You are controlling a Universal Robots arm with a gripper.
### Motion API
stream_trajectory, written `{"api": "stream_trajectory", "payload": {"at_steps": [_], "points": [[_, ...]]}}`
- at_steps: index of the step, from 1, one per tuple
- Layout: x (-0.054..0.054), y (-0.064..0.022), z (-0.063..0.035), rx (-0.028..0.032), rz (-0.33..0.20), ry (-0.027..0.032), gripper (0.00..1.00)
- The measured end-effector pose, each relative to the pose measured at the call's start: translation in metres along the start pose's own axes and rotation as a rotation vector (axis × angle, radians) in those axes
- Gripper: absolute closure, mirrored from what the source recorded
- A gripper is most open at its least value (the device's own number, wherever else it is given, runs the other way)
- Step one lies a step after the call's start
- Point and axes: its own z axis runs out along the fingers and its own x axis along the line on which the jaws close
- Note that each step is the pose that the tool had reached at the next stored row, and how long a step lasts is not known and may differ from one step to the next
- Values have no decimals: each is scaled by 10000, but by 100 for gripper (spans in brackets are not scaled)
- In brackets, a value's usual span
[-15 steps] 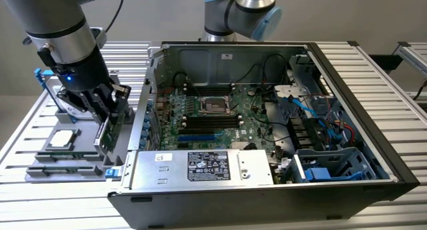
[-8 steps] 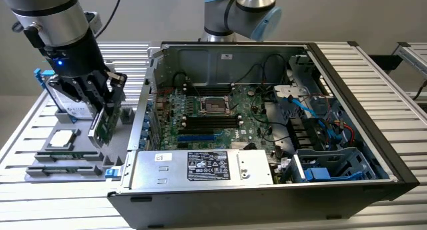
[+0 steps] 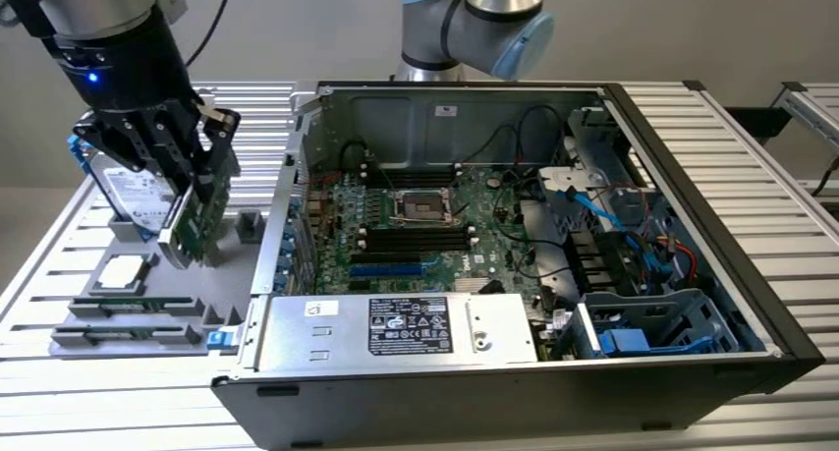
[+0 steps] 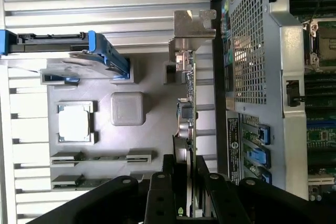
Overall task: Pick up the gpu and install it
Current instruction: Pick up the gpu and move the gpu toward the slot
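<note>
Green-backed gpu [image 3: 195, 221], silver bracket [image 4: 193, 24], on edge in the hand [image 4: 187, 174].

Opened on a worktable [image 3: 105, 412] of silver ribbed slats, long grooves running side by side across the whole top. Backed by a plain pale grey wall [image 3: 314, 28], flat and even in tone. Picked out a second table [image 3: 815, 107] at the exterior view's right, same ribbed build, set apart from the first by a dark gap. Glimpsed a strip of dull beige floor [image 3: 27, 225] past the slatted edge at the exterior view's left. Lit softly and evenly throughout, shadows faint. Shone brightest along the slat ridges in the wrist view, washed almost white there.
</note>
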Motion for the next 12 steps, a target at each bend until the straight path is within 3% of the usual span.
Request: {"api": "stream_trajectory", "payload": {"at_steps": [7, 12], "points": [[-46, 20, -314, -1, -15, 1, 73], [-181, 40, -540, -33, -72, 7, 73]]}}
